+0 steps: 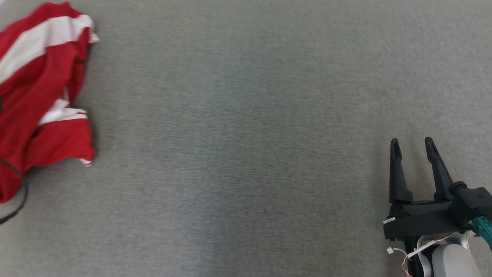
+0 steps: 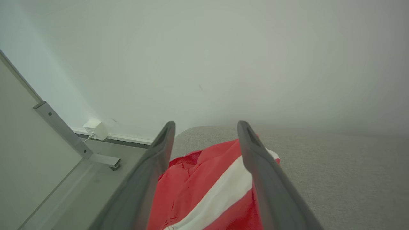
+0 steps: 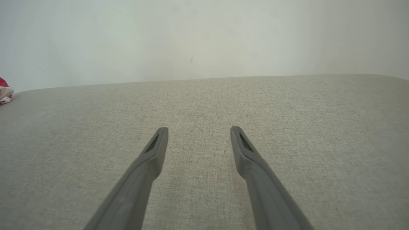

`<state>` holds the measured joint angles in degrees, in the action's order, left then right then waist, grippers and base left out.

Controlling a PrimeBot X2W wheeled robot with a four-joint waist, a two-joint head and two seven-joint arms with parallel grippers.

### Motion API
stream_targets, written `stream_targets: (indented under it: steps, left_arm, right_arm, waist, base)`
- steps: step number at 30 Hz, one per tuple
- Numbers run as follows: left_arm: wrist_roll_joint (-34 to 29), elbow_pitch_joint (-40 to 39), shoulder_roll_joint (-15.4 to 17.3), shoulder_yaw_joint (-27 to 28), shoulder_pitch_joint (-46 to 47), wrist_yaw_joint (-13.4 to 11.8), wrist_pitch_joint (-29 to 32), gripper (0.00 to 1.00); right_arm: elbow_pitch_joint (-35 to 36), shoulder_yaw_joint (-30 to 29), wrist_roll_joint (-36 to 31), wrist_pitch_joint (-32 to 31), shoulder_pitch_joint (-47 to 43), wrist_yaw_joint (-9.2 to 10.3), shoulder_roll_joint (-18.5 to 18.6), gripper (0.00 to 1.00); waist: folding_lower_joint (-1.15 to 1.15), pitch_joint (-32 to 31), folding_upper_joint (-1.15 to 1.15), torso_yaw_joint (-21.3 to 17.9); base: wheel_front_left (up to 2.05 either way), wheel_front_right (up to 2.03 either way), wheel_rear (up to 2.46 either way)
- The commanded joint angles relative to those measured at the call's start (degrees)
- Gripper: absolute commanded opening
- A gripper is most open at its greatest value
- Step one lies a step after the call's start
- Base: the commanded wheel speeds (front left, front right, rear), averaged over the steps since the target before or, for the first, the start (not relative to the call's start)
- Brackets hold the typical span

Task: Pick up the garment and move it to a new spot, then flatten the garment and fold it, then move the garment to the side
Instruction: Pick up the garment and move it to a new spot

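up close, left gripper (image 2: 206, 125) spread, garment (image 2: 204, 185) beyond

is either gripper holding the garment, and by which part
Nothing is held: left gripper open above the garment, right gripper open away from it.

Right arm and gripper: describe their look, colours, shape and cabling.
The right gripper has two long black tapered fingers on a black base with a white tag. Behind it sit a teal fitting, a white forearm shell and thin white and red wires.
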<state>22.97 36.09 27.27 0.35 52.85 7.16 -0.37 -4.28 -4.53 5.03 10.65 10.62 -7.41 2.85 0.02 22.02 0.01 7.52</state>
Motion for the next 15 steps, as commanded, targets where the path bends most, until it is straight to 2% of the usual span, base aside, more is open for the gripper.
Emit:
stream_targets:
  steps: [1, 7, 15]
  left_arm:
    - [0.18, 1.64, 1.41, -0.17, 1.16, 0.34, 0.71, 1.0]
    - [2.18, 9.91, 4.32, -4.91, 2.35, 0.24, 5.8, 1.0]
    - [6.25, 16.58, 6.09, -10.79, 2.42, 0.25, 10.8, 1.0]
  right_arm:
    - [0.09, 0.24, 0.62, 0.42, 0.52, -0.15, 0.05, 1.0]
    - [-0.46, -0.31, 0.54, 0.89, 0.76, -0.11, 0.06, 1.0]
    - [0.02, -0.11, 0.26, 0.9, 0.88, -0.11, 0.06, 1.0]
  waist:
    - [-0.02, 3.94, -0.01, -4.22]
    - [-0.02, 4.36, -0.01, -5.55]
    - [-0.02, 4.37, -0.01, -5.6]
  base:
    - [0.0, 0.0, 0.0]
    - [0.0, 0.0, 0.0]
    - [0.0, 0.0, 0.0]
